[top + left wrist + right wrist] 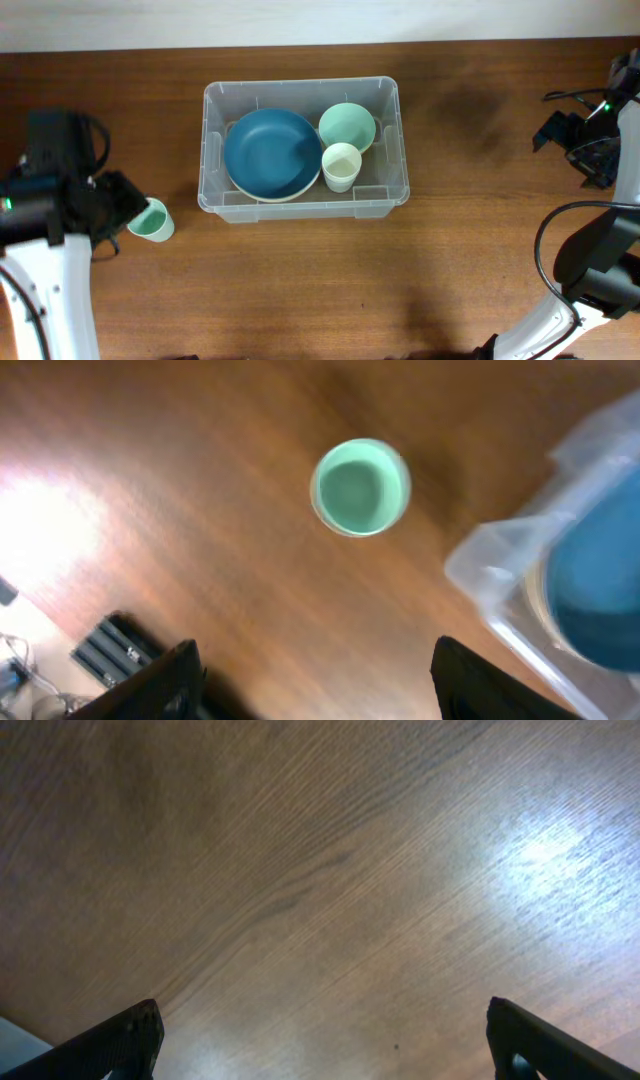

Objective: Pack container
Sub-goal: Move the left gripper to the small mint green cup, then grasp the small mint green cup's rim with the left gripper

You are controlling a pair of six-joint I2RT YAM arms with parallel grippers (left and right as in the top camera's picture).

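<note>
Container (pixel 300 86) mid-desk (pixel 300 290) holds blue plate (pixel 270 152), mint bowl (pixel 347 126), cream cup (pixel 341 166). Mint cup (pixel 153 221) near desk's left edge. Left fingers (pixel 160 685) apart, empty; right fingers (pixel 120 1040) apart.

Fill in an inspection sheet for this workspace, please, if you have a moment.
Surface: wooden table.
Job's things: clear container mid-table holding a blue bowl, a green bowl and a pale cup; green cup outside, to its left.
Clutter: nothing seen.
Grippers: left gripper open, short of the green cup; right gripper open over wood.
Cables: black cable loops at the table's right end.
Surroundings: pale strip beyond the far edge.
</note>
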